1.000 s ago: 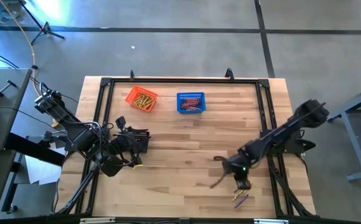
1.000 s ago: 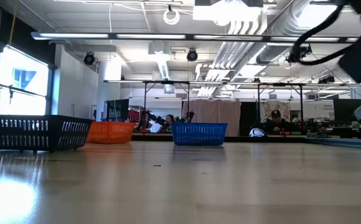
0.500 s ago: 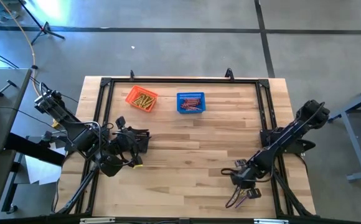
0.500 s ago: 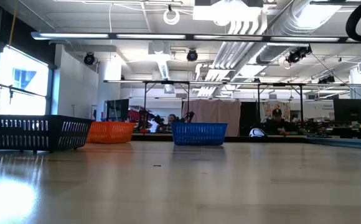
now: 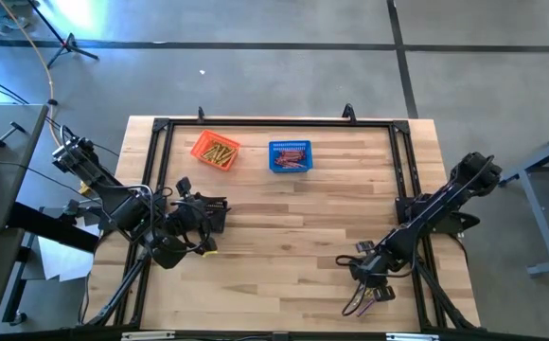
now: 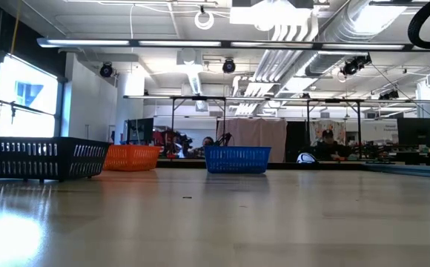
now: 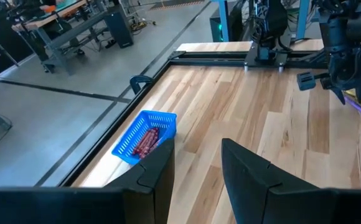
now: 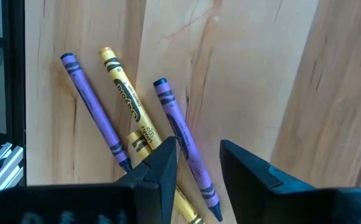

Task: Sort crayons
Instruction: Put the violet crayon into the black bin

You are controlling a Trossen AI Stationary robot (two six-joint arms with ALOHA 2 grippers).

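Observation:
Several loose crayons lie flat on the wood near the table's near right corner: two purple ones (image 8: 94, 111) (image 8: 185, 144) and yellow ones (image 8: 127, 95); the high view shows this cluster (image 5: 361, 303) too. My right gripper (image 8: 196, 167) hovers over them, pointing steeply down and open. One purple crayon runs between its fingers, untouched. Above the black basket (image 5: 212, 214) at the table's left, my left gripper (image 7: 196, 168) is open with nothing between its fingers. The orange basket (image 5: 216, 151) has yellow crayons in it, and the blue basket (image 5: 290, 156) has red ones.
A black metal frame (image 5: 158, 152) runs along the table's edges; its right rail passes close to the crayon cluster. In the low view the orange basket (image 6: 132, 157) and blue basket (image 6: 237, 159) stand toward the far side, the black basket nearer, at the left. Bare wood lies between the arms.
My right gripper has swung toward the table's near right corner and come to rest over the loose crayons, turning as it went. Its arm has left the low view's upper right. The crayons and baskets have stayed put.

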